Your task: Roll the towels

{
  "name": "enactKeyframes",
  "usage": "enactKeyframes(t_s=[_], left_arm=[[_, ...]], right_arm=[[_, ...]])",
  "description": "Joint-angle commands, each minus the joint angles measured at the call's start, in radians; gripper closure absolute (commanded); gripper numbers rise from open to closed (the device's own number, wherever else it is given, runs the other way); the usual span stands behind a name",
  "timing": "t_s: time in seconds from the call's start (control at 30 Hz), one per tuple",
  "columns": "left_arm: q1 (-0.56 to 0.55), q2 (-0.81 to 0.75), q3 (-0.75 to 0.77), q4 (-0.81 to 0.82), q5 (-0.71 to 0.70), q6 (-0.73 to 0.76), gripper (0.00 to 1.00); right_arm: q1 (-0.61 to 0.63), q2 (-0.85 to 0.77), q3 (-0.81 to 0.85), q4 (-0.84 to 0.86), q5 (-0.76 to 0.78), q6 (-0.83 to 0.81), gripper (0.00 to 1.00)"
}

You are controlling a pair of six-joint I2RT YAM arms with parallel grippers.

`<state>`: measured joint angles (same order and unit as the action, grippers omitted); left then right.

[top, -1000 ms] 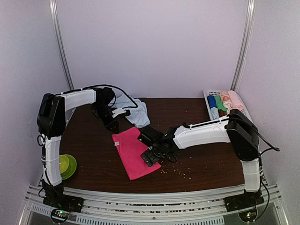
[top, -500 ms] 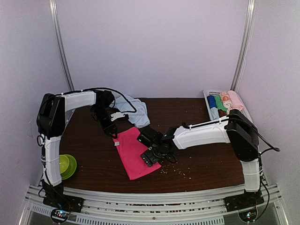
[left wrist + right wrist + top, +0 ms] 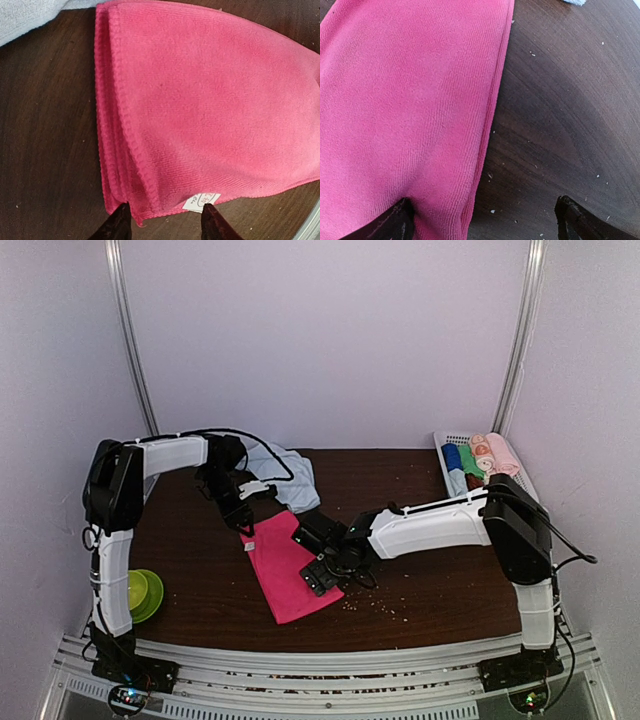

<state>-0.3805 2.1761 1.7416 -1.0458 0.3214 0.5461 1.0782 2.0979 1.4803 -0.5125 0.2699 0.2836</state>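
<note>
The magenta-pink towel (image 3: 290, 575) lies folded flat on the dark table, its white tag (image 3: 201, 201) at the corner nearest my left gripper. The pale blue towel (image 3: 287, 476) sits crumpled behind it. Over the pink towel's far left corner, my left gripper (image 3: 248, 526) (image 3: 166, 222) is open, its fingertips straddling the tagged edge. At the towel's right edge my right gripper (image 3: 325, 567) (image 3: 485, 222) is wide open, one fingertip over the cloth (image 3: 410, 100), the other over bare wood.
A green bowl (image 3: 144, 593) sits at the front left. A white basket (image 3: 447, 445) at the back right holds several small rolled cloths. Crumbs dot the table (image 3: 420, 590) near the right arm. Walls close in on three sides.
My left gripper has moved slightly down over the pink towel's far corner, and its jaws have widened. The right arm and pink towel have stayed put.
</note>
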Motion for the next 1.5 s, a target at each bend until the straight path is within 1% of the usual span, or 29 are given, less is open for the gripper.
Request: enactKeyframes(t_s=[0.0, 0.27, 0.63, 0.8, 0.93, 1.07, 1.33, 1.47], left_arm=[[0.008, 0.023, 0.024, 0.009, 0.015, -0.008, 0.52], [0.007, 0.026, 0.012, 0.000, 0.037, 0.012, 0.66], [0.007, 0.035, 0.001, -0.012, 0.002, 0.014, 0.67], [0.007, 0.036, 0.006, -0.011, 0.006, 0.013, 0.73], [0.007, 0.042, 0.013, -0.012, 0.002, 0.012, 0.83], [0.007, 0.038, 0.014, -0.024, -0.008, 0.014, 1.00], [0.010, 0.023, 0.059, -0.138, -0.053, 0.041, 1.00], [0.014, 0.064, 0.132, -0.220, -0.073, 0.053, 1.00]], right_arm=[[0.018, 0.038, 0.007, -0.038, 0.000, -0.009, 0.01], [0.019, 0.042, 0.012, -0.043, 0.003, -0.008, 0.00], [0.025, 0.038, 0.018, -0.050, 0.006, -0.007, 0.00], [0.026, 0.039, 0.020, -0.050, 0.007, -0.006, 0.00], [0.029, 0.039, 0.020, -0.052, 0.009, -0.006, 0.01], [0.028, 0.040, 0.020, -0.055, 0.012, -0.007, 0.00], [0.032, 0.050, 0.032, -0.075, 0.019, -0.017, 0.01], [0.035, 0.064, 0.047, -0.084, 0.030, -0.019, 0.01]])
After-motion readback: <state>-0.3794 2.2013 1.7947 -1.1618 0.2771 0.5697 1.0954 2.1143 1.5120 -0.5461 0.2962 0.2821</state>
